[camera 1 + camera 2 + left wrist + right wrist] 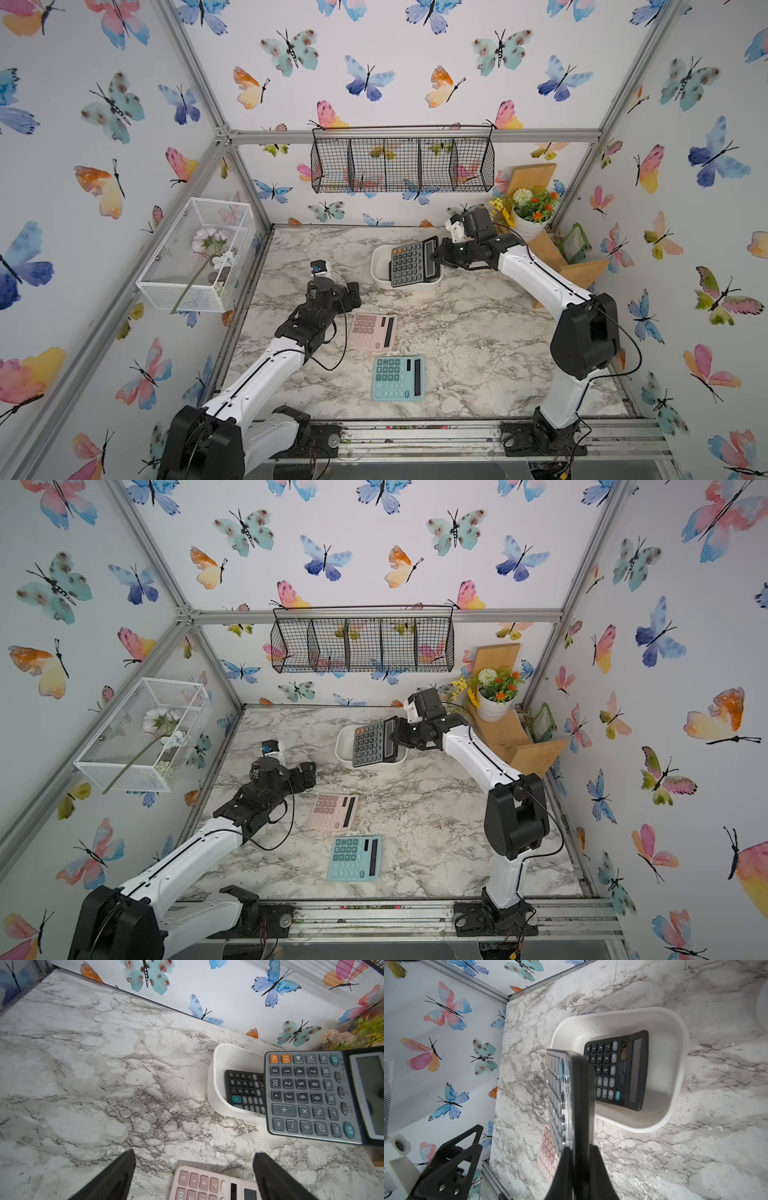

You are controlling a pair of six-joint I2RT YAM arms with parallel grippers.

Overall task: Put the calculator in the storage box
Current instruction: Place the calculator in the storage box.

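The right hand [436,256] is clamped on the display end of the grey calculator [411,262] and holds it keys-up in the air above the storage box [379,261]. The calculator's long axis runs straight out from the hand across the box, key end farthest from the fingers. That matches the lie of the black calculator [623,1068] flat on the box floor, the only thing in the box. In both top views the grey calculator covers the half of the box nearer the right arm. One long edge hangs out past the box rim on the side facing the pink calculator [372,331].

The drop probably turns on that overhang. The calculator likely has to shift back over the box and then come down, ending on top of the black one.

The left hand [194,1152] has its fingers apart and empty. It hangs well away from the box, high above the desk, off to the left of the pink calculator. The teal calculator [398,377] lies farther from the box.
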